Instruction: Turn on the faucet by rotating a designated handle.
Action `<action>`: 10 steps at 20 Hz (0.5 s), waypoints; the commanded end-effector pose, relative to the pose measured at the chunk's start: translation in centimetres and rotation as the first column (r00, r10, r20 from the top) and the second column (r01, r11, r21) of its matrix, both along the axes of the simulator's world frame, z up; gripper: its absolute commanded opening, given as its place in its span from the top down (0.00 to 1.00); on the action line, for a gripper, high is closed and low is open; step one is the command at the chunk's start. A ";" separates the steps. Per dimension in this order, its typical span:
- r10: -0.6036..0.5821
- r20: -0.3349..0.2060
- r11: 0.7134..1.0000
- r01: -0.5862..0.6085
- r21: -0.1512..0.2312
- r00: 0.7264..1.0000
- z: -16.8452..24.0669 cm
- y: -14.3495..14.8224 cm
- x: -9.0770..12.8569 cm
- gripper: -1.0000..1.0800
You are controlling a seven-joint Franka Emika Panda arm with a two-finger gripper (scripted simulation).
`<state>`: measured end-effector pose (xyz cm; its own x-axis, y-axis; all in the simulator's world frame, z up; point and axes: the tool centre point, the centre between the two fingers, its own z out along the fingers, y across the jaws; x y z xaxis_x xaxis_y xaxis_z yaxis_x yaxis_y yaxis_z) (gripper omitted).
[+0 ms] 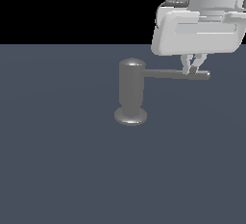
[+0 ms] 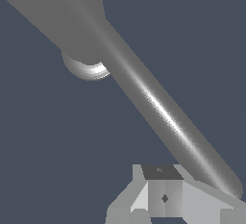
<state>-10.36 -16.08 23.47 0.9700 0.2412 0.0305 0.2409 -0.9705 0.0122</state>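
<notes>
The faucet (image 1: 131, 91) is a dull grey upright cylinder with a flared round base, standing mid-scene. Its handle (image 1: 173, 74), a thin grey rod, juts from the cylinder's top toward the exterior view's right. My gripper (image 1: 192, 69) hangs from above at the rod's outer end, and its fingertips reach down to the rod near its rounded tip. In the wrist view the fingers (image 2: 163, 196) are pressed together with nothing between them. The handle (image 2: 163, 112) runs past right beside them, back to the faucet body (image 2: 62, 6). Whether they touch it is unclear.
The faucet stands on a flat dark blue-grey surface (image 1: 57, 160) that fills the lower part of the exterior view. Behind it the background is black. No other object shows.
</notes>
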 end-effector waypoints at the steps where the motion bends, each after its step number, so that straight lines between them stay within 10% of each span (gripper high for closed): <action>1: -0.001 -0.002 1.000 0.001 0.000 1.000 -0.1 -0.2 0.2 1.00; 10: -0.007 -0.007 1.000 0.007 0.001 1.000 -0.3 -1.6 2.7 1.00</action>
<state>-8.38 -17.69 23.48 0.9734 0.2278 0.0267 0.2276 -0.9737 0.0081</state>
